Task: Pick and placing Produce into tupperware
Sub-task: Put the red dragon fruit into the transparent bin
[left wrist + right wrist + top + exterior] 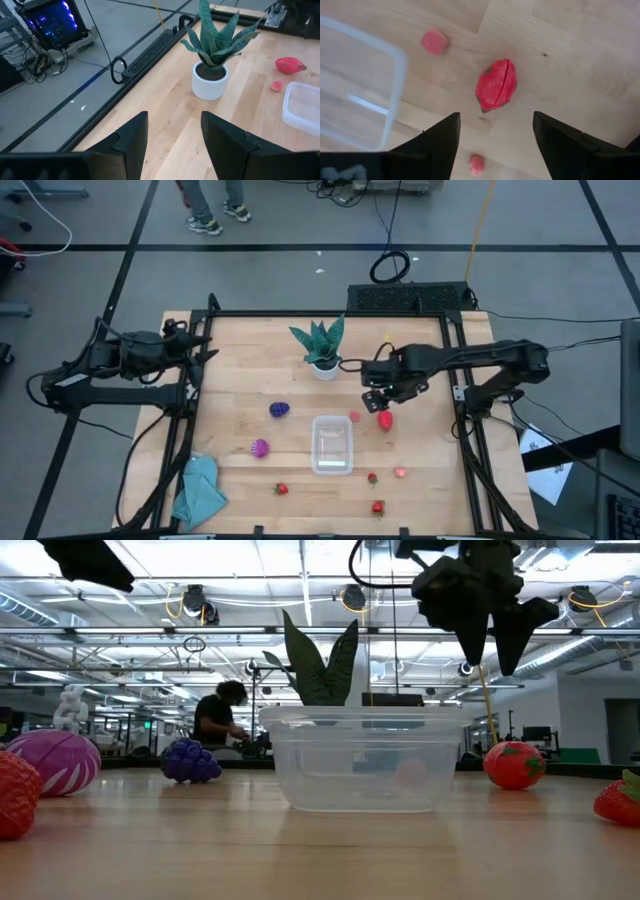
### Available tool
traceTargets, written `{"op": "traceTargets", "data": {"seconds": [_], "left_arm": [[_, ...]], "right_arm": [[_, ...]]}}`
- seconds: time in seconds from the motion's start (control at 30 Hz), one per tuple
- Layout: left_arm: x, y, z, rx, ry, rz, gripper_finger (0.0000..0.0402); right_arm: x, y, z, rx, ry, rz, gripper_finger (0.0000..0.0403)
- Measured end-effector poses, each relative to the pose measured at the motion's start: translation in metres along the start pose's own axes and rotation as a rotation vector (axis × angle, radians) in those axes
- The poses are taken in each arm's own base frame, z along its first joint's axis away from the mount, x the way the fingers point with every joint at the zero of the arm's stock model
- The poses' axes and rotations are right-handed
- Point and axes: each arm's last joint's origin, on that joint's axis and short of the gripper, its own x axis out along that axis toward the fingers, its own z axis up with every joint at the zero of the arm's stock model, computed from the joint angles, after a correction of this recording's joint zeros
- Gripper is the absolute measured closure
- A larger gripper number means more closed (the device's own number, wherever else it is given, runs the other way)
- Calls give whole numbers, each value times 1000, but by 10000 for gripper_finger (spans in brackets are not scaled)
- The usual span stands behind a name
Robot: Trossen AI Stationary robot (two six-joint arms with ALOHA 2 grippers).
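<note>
The clear tupperware (pixel 332 445) sits mid-table on its base, and nothing shows inside it from above. A large red dragon fruit lies on the wood just to its far right, with a small pink piece (pixel 354 417) beside it. My right gripper (pixel 378 396) hovers open above this dragon fruit, its fingers pointing down, well clear of it in the low view (pixel 490 640). A purple fruit (pixel 279 410), a magenta one (pixel 260 448), a pale pink piece (pixel 400 473) and small red ones (pixel 281 489) (pixel 372 478) (pixel 378 507) lie scattered. My left gripper (pixel 205 345) waits open at the far left.
A potted plant (pixel 322 345) in a white pot stands at the far middle, close to my right arm. A teal cloth (pixel 200 490) lies at the near left corner. Bare wood stretches to the right of the tupperware. People stand on the floor beyond the table.
</note>
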Motion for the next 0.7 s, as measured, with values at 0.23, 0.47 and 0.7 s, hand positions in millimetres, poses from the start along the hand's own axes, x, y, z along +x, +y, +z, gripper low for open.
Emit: {"op": "traceTargets", "data": {"seconds": [0.23,0.47,0.7], "left_arm": [[0,0,-3,-6,32,5,215],[0,0,-3,-7,31,5,215],[0,0,-3,-7,30,5,215]], "right_arm": [[0,-3,-3,34,15,-35,161],[16,-3,-11,47,19,-47,161],[60,-14,-14,57,65,-41,161]]}}
